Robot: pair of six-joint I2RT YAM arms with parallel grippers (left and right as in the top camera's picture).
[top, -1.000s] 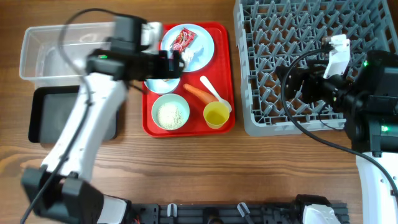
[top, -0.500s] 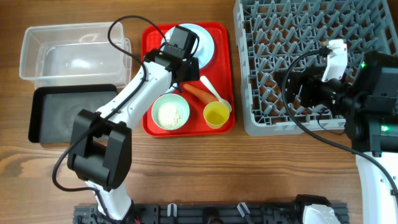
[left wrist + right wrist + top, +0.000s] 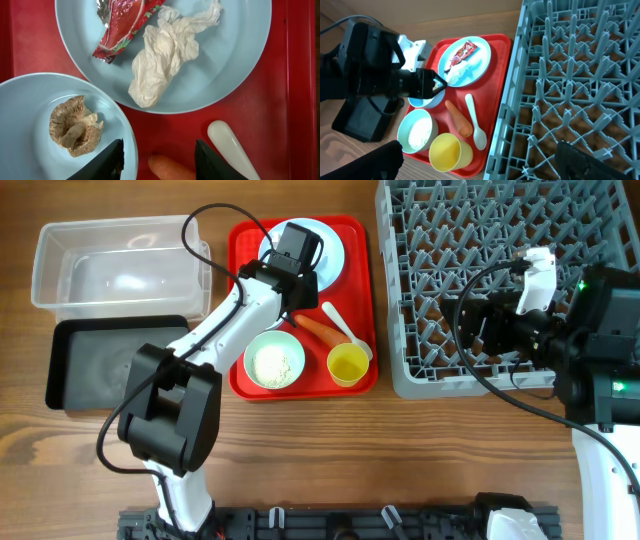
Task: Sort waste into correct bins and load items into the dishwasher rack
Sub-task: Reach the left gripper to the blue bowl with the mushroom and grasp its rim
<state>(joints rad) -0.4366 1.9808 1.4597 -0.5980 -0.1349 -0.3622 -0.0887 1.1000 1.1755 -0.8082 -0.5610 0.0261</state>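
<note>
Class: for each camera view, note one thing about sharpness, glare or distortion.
Overhead: sharp, evenly lit, soft glare on the clear plastic rectangular tub. Left wrist: white crumpled paper scrap crisp, own dark fingertips soft. Right wrist: large grey plastic rack pegs splay, wide-angle; own fingers blurred.

Wrapper (image 3: 125,24) beside paper scrap (image 3: 162,55) on plate (image 3: 235,75)
</note>
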